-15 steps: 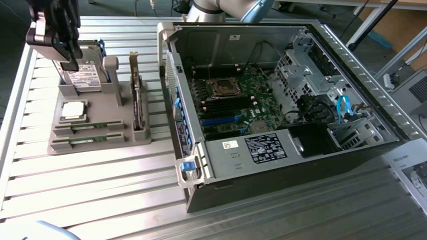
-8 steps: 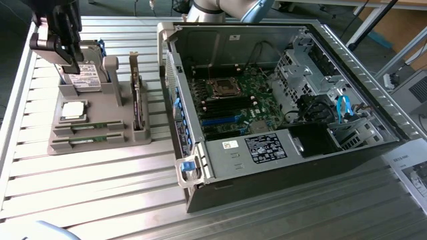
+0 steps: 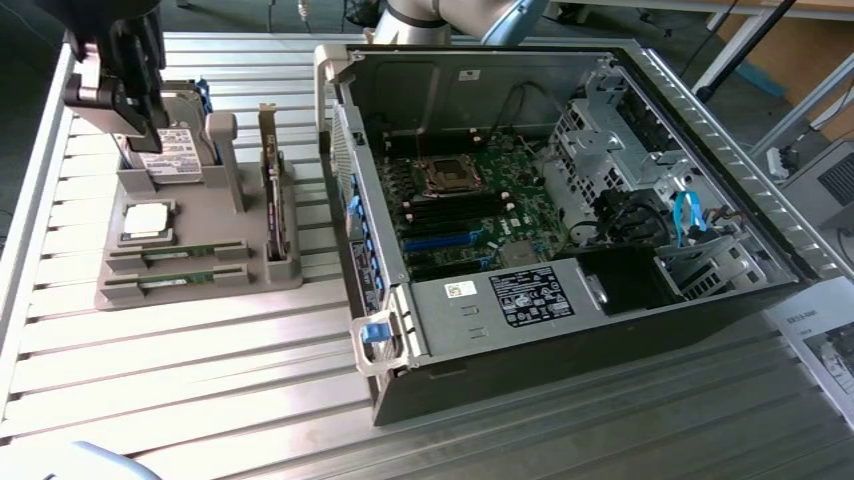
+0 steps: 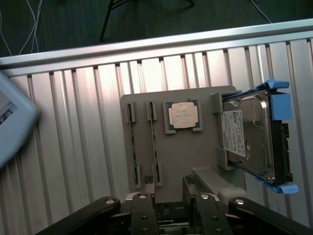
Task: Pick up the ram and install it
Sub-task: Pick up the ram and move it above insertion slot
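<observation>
Claw (image 3: 134,135) open and empty, hovers above the grey holder (image 3: 200,298). Ram (image 3: 175,254) stands on edge at the holder's near end, below the claw, its long axis along the exterior view's left-right.

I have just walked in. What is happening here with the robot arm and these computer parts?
The robot arm's gripper hangs open above a gray parts holder and holds nothing. Two ram sticks sit in their slots on the holder, next to a processor chip and a hard drive. An open computer case stands to the exterior view's right of the holder. Neither ram stick has been lifted yet.
</observation>
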